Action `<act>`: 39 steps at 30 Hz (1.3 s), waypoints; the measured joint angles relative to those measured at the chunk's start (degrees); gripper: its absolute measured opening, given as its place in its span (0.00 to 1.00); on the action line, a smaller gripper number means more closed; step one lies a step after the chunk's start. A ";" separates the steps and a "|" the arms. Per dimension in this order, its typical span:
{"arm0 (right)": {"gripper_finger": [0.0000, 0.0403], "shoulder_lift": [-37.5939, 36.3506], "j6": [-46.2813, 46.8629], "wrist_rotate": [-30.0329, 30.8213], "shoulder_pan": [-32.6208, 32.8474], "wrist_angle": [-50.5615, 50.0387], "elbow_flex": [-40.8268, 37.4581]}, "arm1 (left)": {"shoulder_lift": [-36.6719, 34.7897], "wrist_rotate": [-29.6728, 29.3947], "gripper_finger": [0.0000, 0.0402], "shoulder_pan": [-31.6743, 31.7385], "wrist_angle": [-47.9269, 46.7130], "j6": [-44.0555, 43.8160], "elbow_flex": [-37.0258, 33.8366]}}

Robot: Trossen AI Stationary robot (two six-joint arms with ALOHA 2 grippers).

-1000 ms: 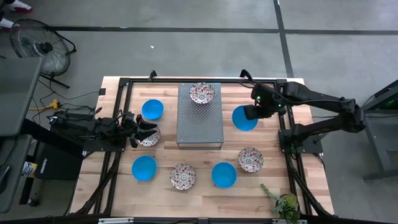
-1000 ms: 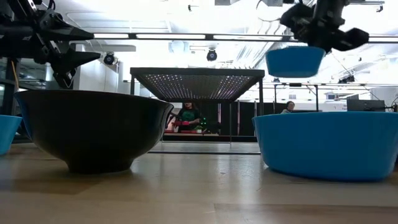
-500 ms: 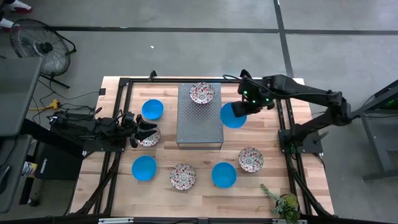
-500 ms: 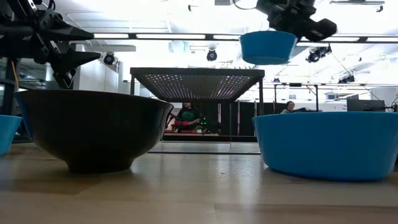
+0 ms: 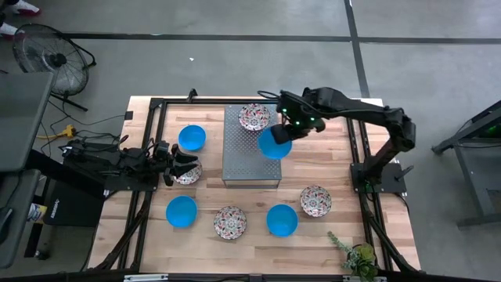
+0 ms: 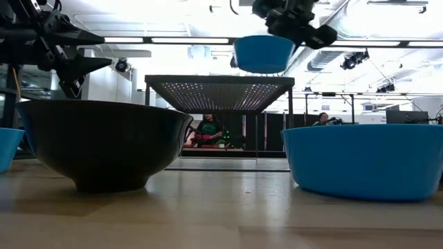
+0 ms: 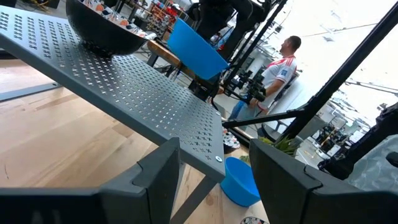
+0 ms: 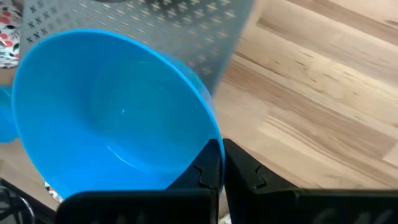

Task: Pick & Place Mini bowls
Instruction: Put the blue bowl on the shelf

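Right gripper (image 5: 283, 135) pinching rim of a blue mini bowl (image 5: 273, 144), fingers pressed together on its edge, carrying it in the air over the right edge of the grey perforated slab (image 5: 250, 160). Showing in low view as blue bowl (image 6: 264, 54) hanging above the slab's top (image 6: 219, 83).

Sitting on the slab at its 12 o'clock end: one floral mini bowl (image 5: 254, 117), apart from the carried bowl.

Left gripper (image 5: 182, 163) parking at table's 9 o'clock, fingers spread, hovering over a floral mini bowl (image 5: 189, 174), not gripping it.

Resting on the wooden table (image 5: 329, 235): blue mini bowl (image 5: 191, 138) at 10 o'clock of the slab, blue mini bowl (image 5: 182, 211) at 7 o'clock, floral mini bowl (image 5: 230, 222) at 6 o'clock, blue mini bowl (image 5: 282, 220) at 5 o'clock, floral mini bowl (image 5: 315, 200) at 4 o'clock.

Standing at the table's 5 o'clock corner: small potted plant (image 5: 359, 258).
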 joint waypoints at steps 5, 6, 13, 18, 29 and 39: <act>0.00 3.79 -0.02 -0.63 1.21 0.20 3.24 | 0.02 0.00 0.47 0.00 0.00 0.02 0.00; 0.00 4.30 0.00 -0.71 1.46 0.29 3.51 | 0.00 0.00 0.47 0.00 0.00 0.01 0.00; 0.00 7.29 1.54 -1.57 2.97 2.86 4.17 | 0.00 0.02 0.47 0.02 0.00 0.02 0.00; 0.00 7.91 4.18 -1.23 3.87 4.99 3.77 | 0.01 0.00 0.47 0.00 0.00 0.01 0.00; 0.00 7.89 9.71 1.48 6.14 5.00 3.61 | 0.02 0.01 0.47 0.00 0.00 0.02 0.00; 0.00 10.41 10.10 0.27 6.44 9.36 3.56 | 0.02 0.00 0.47 0.00 -0.02 0.01 0.00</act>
